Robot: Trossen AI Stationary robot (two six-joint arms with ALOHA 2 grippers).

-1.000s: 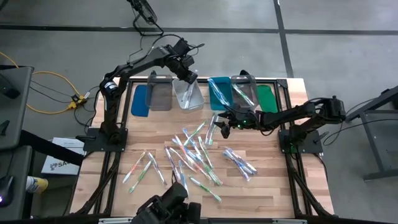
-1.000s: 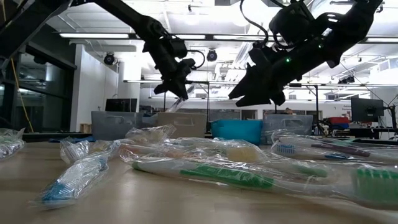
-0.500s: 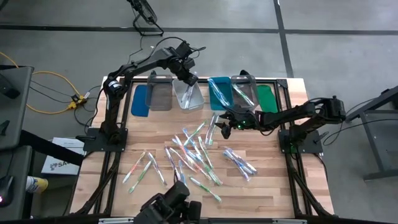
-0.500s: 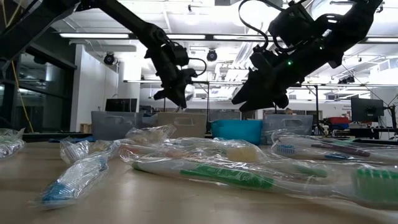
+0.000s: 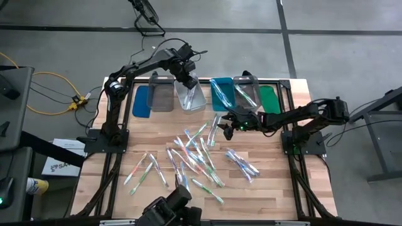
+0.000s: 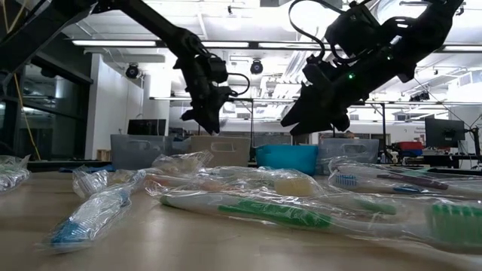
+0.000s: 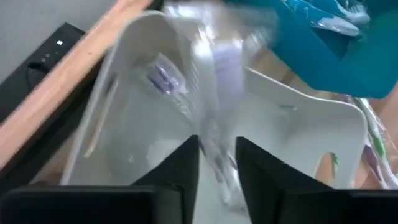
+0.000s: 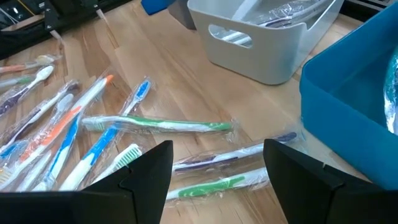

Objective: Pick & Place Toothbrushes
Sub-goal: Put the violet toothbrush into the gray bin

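Note:
Many wrapped toothbrushes lie loose on the wooden table. My left gripper is over the white bin at the far edge. It is opening to let go of a clear-wrapped toothbrush with purple accents. My right gripper is open and empty. It hovers just above a purple toothbrush and a green one, which lie flat near the teal bin. My left gripper is releasing the wrapped toothbrush from between its two fingers, which come from above and slant down into the white bin. The rest of the toothbrush reaches forward past the fingertips, over the inside of the bin. Which end the fingers had, I cannot tell.
At the far edge stand a blue lid, a grey bin, the white bin, the teal bin, a clear grey bin holding toothbrushes, and a green lid. More toothbrushes lie at the near left and right.
My left gripper has gone down a little toward the white bin and tipped more steeply, and is now opening to let go of the wrapped toothbrush.

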